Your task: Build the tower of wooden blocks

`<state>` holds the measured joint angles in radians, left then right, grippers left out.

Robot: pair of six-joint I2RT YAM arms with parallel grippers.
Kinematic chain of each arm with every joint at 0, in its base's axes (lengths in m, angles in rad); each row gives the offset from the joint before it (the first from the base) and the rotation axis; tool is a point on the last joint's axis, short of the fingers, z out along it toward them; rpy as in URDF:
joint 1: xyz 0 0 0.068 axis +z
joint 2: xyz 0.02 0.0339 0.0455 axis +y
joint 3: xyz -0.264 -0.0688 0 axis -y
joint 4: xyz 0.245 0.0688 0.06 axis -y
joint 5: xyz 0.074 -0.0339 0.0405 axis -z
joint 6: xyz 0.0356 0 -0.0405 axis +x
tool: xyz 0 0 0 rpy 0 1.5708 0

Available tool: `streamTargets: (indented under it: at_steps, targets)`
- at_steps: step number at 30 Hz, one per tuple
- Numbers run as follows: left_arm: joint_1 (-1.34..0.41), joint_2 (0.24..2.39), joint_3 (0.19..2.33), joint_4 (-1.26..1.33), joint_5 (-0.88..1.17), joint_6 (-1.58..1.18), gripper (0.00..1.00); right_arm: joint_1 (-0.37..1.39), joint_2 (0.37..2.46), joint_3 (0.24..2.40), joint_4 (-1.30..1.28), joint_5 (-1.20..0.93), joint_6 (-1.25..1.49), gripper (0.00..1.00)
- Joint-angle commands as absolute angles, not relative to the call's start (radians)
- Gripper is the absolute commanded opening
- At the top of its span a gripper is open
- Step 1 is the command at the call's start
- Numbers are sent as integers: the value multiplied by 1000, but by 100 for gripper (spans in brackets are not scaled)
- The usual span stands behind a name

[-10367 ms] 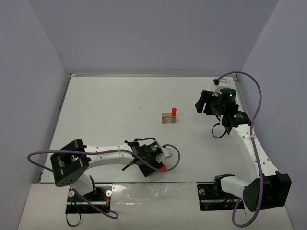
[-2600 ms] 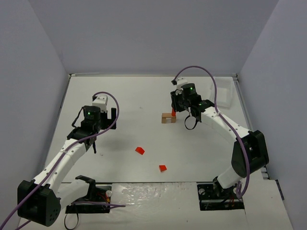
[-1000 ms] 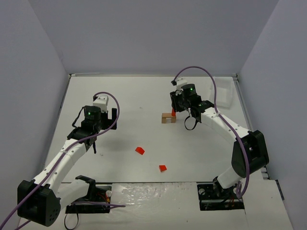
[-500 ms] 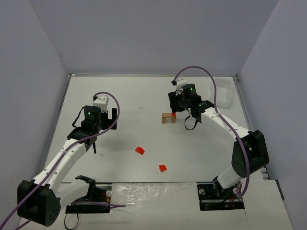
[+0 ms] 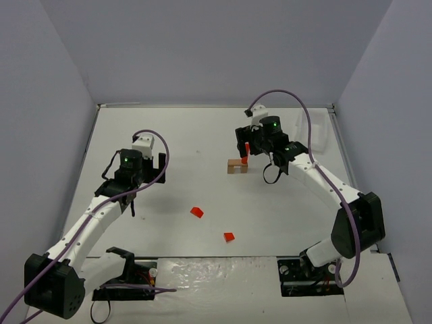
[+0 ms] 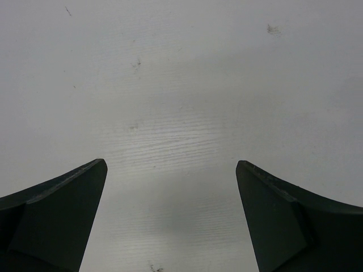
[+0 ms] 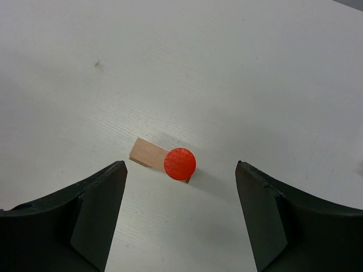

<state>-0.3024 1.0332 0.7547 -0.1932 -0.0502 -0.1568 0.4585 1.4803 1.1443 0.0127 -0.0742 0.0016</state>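
Above the tan block [image 7: 147,153] with its red cylinder [image 7: 180,163], the right claw [image 7: 179,190] is being held spread; left claw [image 6: 171,170] spread too.

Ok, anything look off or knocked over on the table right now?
Nothing spilled or damaged. The cylinder stands upright at one end of the block, not centred. A wedge and a second wedge lie loose, apart from it.

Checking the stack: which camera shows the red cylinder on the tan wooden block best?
Right wrist: it looks straight down on the red cylinder, standing on the tan wooden block. Top external shows it tiny; left wrist, not at all.
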Motion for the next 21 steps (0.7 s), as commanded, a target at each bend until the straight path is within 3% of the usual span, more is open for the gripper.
streamTargets:
  at_steps: [1,5,11,16,21]
  targets:
    - [-351,1020,784,-218,-7,-178,97,441,1360,1220,36,-62,29,76]
    - [-476,1052,818,-292,-14,-246,96,378,1311,1200,28,-95,56,76]
    - [-628,1165,838,-329,15,-338,85,285,1231,1124,20,-138,81,76]
    - [-643,1293,907,-418,102,-419,67,271,1199,1093,9,-136,88,76]
    - [-660,1394,1000,-522,118,-524,65,268,1176,1056,6,-132,102,77]
